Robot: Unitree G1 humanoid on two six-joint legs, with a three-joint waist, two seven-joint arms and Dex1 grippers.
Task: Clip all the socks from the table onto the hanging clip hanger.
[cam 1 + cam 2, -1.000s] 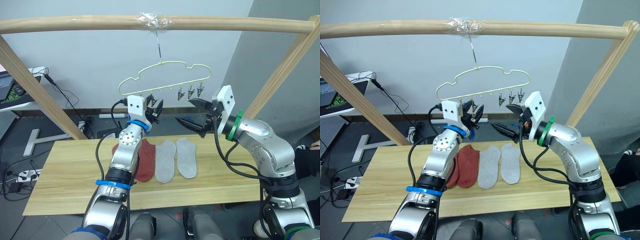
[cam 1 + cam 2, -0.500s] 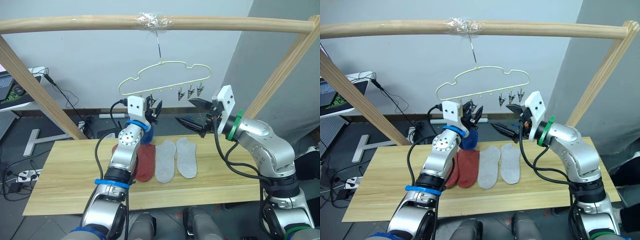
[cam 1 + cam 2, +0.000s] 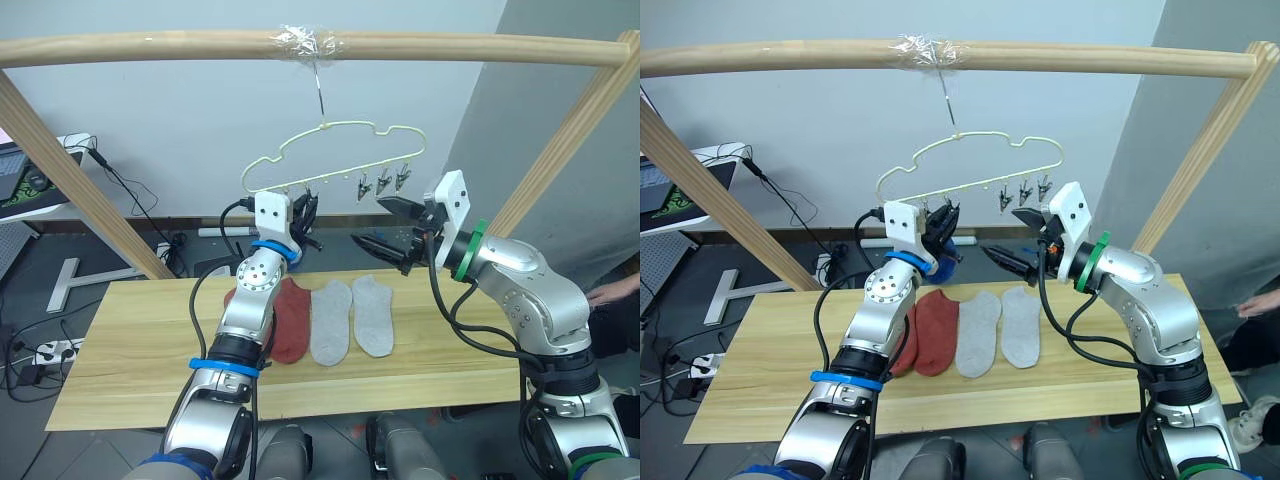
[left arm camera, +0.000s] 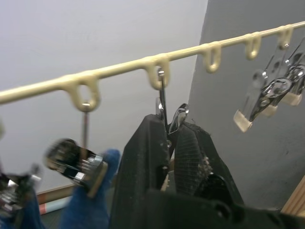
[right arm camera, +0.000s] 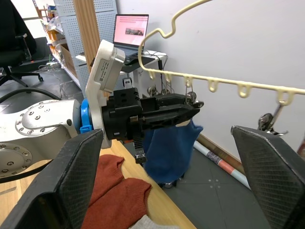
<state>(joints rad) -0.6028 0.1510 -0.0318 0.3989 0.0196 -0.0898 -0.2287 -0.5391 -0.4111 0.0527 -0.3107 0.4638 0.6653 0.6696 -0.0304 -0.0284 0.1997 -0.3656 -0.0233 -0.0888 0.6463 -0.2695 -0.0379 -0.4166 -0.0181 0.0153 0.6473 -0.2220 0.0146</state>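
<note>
Clipping socks: our left gripper [image 4: 172, 143] pinches a clip [image 4: 167, 117] on the hanger [image 3: 330, 150].

Right gripper [image 3: 385, 228] waits wide open nearby. A blue sock [image 5: 169, 148] already hangs; red [image 3: 290, 315] and grey socks [image 3: 350, 315] lie on the table [image 3: 130, 340]. Next, we judge, fetch another sock.

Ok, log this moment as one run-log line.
left gripper: shut on hanger clip | right gripper: open, idle | blue sock: hanging
</note>
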